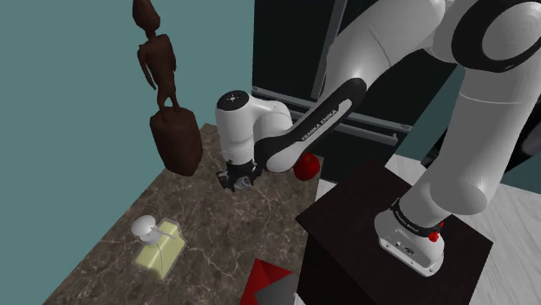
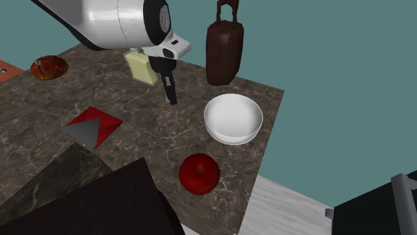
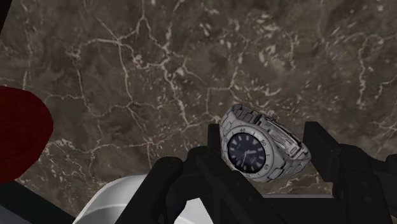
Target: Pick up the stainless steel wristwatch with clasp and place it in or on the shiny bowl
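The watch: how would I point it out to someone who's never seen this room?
Find the dark marble table and the white robot arm over it. At its tip the black gripper clasps the watch. It is the only silvery thing there, with a dark round dial, unlike the white bowl and red apple.

surface [image 2: 144,143]: dark veined marble | brown statue [image 2: 224,50]: upright at an edge | red apple [image 2: 199,173]: well apart from statue | red-and-grey flat piece [image 2: 93,125] | pale yellow bottle [image 1: 160,247], white cap | teal wall [image 2: 321,60]
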